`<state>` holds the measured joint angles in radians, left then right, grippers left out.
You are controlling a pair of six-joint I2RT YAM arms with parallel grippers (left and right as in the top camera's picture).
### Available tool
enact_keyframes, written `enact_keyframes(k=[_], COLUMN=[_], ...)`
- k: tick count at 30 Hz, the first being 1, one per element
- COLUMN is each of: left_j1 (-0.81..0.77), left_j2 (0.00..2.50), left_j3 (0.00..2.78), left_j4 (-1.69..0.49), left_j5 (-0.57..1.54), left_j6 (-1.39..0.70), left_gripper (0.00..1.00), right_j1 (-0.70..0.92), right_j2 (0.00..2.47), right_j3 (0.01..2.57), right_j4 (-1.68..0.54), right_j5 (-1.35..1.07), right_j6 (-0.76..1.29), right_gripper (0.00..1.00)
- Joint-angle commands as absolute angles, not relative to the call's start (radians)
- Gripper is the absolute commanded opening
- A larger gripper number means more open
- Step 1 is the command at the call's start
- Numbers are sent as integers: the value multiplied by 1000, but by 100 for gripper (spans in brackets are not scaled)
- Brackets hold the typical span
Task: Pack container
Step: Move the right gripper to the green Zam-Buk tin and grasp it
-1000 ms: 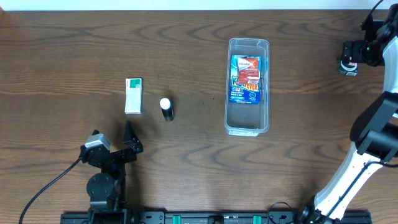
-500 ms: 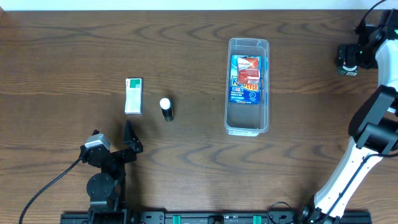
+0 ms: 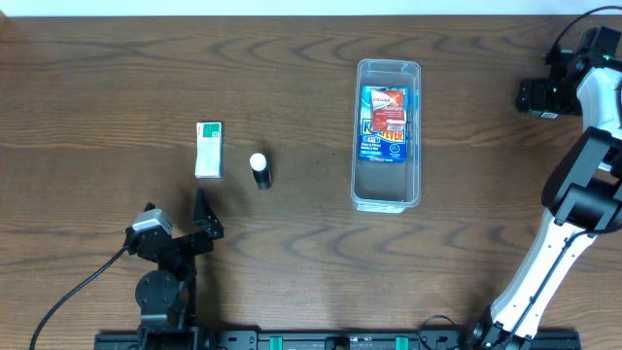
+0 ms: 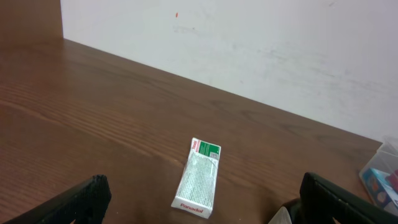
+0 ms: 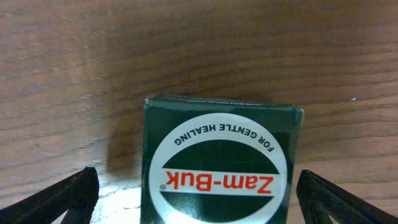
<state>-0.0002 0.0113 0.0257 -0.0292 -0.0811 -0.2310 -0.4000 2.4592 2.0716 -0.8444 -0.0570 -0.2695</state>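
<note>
The clear container [image 3: 387, 187] stands right of the table's middle and holds a blue-and-red packet [image 3: 386, 123]. Its corner shows at the right edge of the left wrist view [image 4: 382, 169]. My right gripper [image 3: 537, 97] is open at the far right of the table. Its fingers [image 5: 200, 196] stand on either side of a dark green Zam-Buk box [image 5: 222, 162], with gaps on both sides. My left gripper [image 3: 201, 212] is open and empty near the front left. A white-and-green Panadol box [image 3: 209, 149] lies ahead of the left gripper's fingers [image 4: 204, 190] in the left wrist view.
A small black bottle with a white cap [image 3: 260, 169] stands between the Panadol box [image 4: 200, 177] and the container. Its cap shows at the bottom of the left wrist view [image 4: 283, 216]. A white wall runs behind the table's far edge.
My right gripper has shifted a little to the left at the table's far right. The left arm and the items on the table have not moved.
</note>
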Motion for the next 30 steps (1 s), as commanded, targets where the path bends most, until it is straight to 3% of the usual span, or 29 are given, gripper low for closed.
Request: enact_keyframes(k=[1,17,30], left_j1=[6,6,6], left_j2=[11,11,11], left_j3=[4,4,4], left_j4=[-65,-65,-65], left_j5=[-92,-92,-92], left_j6=[-218,-218,-218], left_gripper=[98,98,98], right_j1=[-413,-420,-421], right_j2=[2469,2473,2473], right_j3=[2072,2072,2072], right_j4=[-840,-830,-820], right_j5=[-69,-71,-109], right_j6=[-263,-263,-263], right_gripper=[99,95,85])
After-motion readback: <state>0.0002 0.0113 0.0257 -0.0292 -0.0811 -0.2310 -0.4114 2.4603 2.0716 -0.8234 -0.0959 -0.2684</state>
